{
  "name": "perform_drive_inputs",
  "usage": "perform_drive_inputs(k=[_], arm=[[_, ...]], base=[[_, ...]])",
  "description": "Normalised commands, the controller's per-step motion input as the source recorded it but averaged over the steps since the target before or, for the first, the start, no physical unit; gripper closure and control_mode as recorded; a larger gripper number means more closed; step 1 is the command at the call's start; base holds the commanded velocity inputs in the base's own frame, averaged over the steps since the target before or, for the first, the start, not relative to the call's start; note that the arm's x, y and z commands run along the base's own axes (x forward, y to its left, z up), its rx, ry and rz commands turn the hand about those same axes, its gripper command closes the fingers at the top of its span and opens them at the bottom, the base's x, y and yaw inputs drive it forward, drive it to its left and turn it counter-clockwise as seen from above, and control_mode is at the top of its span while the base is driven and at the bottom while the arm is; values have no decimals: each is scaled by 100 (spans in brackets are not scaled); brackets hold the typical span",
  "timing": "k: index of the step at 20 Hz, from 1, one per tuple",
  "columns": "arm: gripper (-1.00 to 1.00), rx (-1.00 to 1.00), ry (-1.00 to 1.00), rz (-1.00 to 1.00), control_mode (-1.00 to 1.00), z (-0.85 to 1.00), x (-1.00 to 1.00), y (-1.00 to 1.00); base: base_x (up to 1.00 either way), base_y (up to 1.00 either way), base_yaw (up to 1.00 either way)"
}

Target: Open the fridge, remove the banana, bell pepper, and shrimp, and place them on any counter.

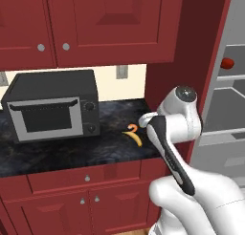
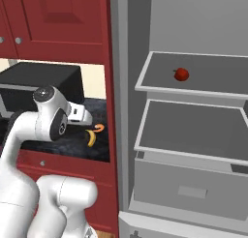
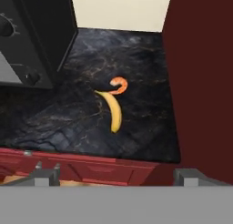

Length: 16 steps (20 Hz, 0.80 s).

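Hand view shows the banana (image 3: 113, 112) and shrimp (image 3: 119, 85) lying touching on the black counter (image 3: 68, 123) beside the microwave (image 3: 32, 36). The gripper (image 3: 116, 176) hangs above them, jaws spread wide and empty. Right base view shows the bell pepper (image 2: 181, 74) on a shelf in the open fridge (image 2: 193, 193).

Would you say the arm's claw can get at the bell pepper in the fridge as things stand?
Probably yes, after swinging over. The fridge is open and the bell pepper sits alone on a bare shelf. The claw is open, holds nothing and faces the counter.
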Motion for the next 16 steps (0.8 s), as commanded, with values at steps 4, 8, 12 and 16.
perform_drive_inputs(k=[4,8,12,16], arm=[[-100,1,0,0,-100,100,-95,0],[-100,0,0,0,-100,100,-95,0],[-100,0,0,0,-100,78,-58,-10],[-100,0,-2,-2,-100,5,-33,-39]], base=[[0,0,0],[0,0,0],[0,0,0],[0,0,0]])
